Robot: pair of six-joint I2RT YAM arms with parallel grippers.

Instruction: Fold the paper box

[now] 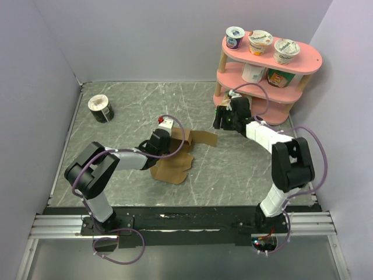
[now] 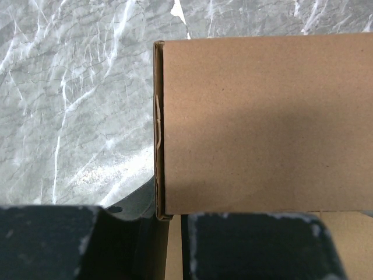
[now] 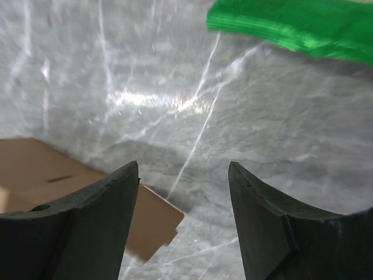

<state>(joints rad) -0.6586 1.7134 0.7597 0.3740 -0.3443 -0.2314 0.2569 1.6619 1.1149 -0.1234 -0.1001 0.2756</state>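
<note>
The paper box point(image 1: 175, 162), plain matte brown cardboard, lies part-folded mid-worktop point(image 1: 233, 169), a grey, marble-veined surface. The wrist and top views show the left gripper point(image 2: 173, 245), jaws pinching a flap edge below a smooth creased panel. On the right gripper point(image 3: 183, 169) the jaws are spread, holding nothing. Three yogurt cups point(image 1: 260, 42) top the pink shelf point(image 1: 313, 60).

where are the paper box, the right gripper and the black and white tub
paper box point(image 2: 262, 122): left wrist view, middle of its flat brown panel
right gripper point(image 3: 183, 175): right wrist view, the gap midway between its open fingertips
black-and-white tub point(image 1: 100, 108): top external view, middle of the tub
</note>
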